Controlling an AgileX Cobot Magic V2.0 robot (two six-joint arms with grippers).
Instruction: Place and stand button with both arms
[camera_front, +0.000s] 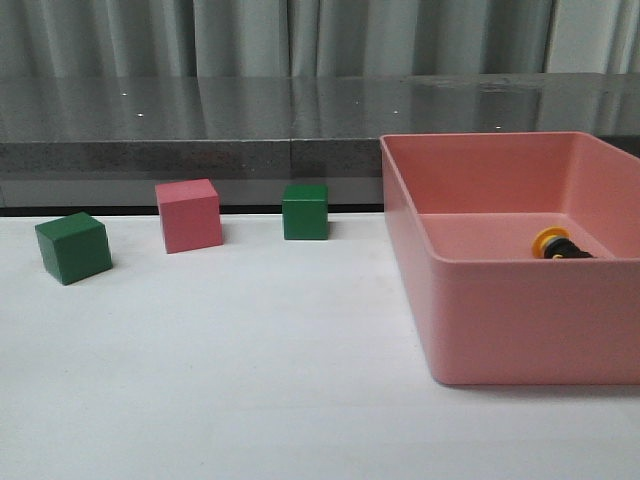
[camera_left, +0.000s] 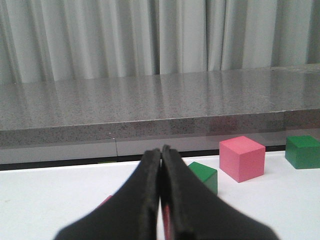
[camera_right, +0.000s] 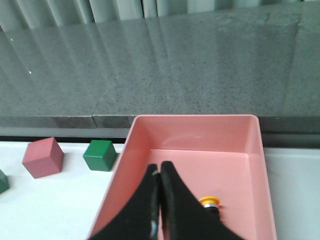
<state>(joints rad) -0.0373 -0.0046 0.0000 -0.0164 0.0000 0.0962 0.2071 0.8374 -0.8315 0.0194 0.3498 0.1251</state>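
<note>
Lying on its side inside the pink bin (camera_front: 520, 330), the button (camera_front: 556, 244) is looking small, rigid and light; its smooth yellow cap may slip, so gripping the body seems safer. Left hand (camera_left: 161, 165) and right hand (camera_right: 160, 177) are clenched, empty.

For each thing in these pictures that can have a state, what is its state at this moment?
Yellow-capped push-button with black body: lying on its side inside the bin, not held.
Pink plastic bin: open-topped, upright on the table, holds only the button.
Left hand: shut, empty.
Right hand: shut, empty, above the bin.
Pink cube: resting flat on the table.
Two green cubes: resting flat, apart.
</note>
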